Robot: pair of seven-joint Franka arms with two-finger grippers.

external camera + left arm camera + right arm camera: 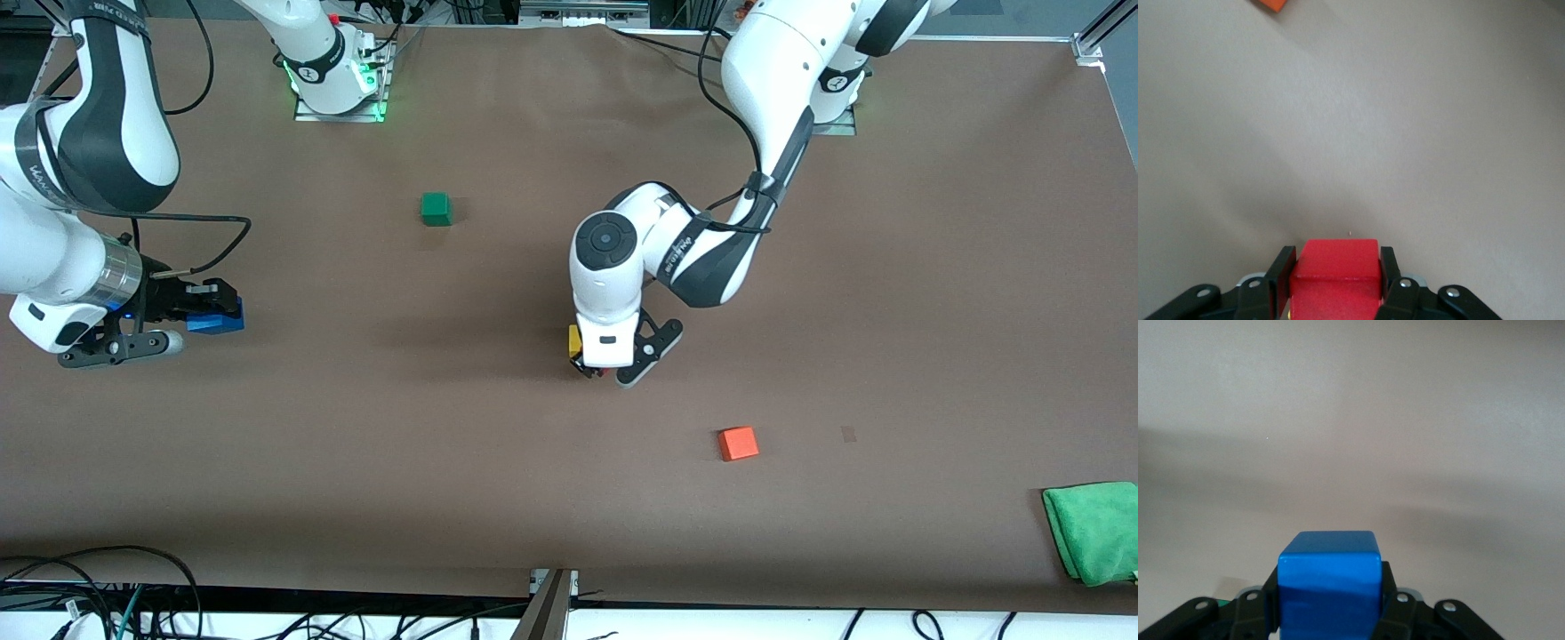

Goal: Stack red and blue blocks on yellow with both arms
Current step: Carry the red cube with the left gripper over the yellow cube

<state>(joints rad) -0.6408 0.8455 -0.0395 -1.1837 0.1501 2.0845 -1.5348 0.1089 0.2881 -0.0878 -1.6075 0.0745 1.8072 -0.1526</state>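
Front view: two white robot arms are working over a brown table [933, 267]. The left arm is reaching down near the middle of the table, its left gripper [594, 372] mostly hidden under its own wrist and sitting right at the yellow cube [574, 340]; only an edge of that cube is showing beside the wrist. A sliver of the red cube [602, 372] is peeking out just below the wrist. At the right arm's end of the table, the right gripper [216, 313] is hanging over bare table with the blue cube [216, 321] pinched in its jaws. A green cube [436, 209] is sitting nearer the robots' bases, well apart from the rest. An orange cube [738, 443] is lying nearer the camera than the yellow cube, toward the left arm's end. A green cloth [1095, 529] is lying at the table's edge at that same end.

Left wrist view: the left gripper's black fingers [1281, 272] are pressing on either side of the red cube, which is filling the gap between them. A corner of the orange cube is showing farther off on the tabletop.

Right wrist view: the right gripper's fingers [1387, 581] are clamping the blue cube from both sides, with bare brown tabletop below.
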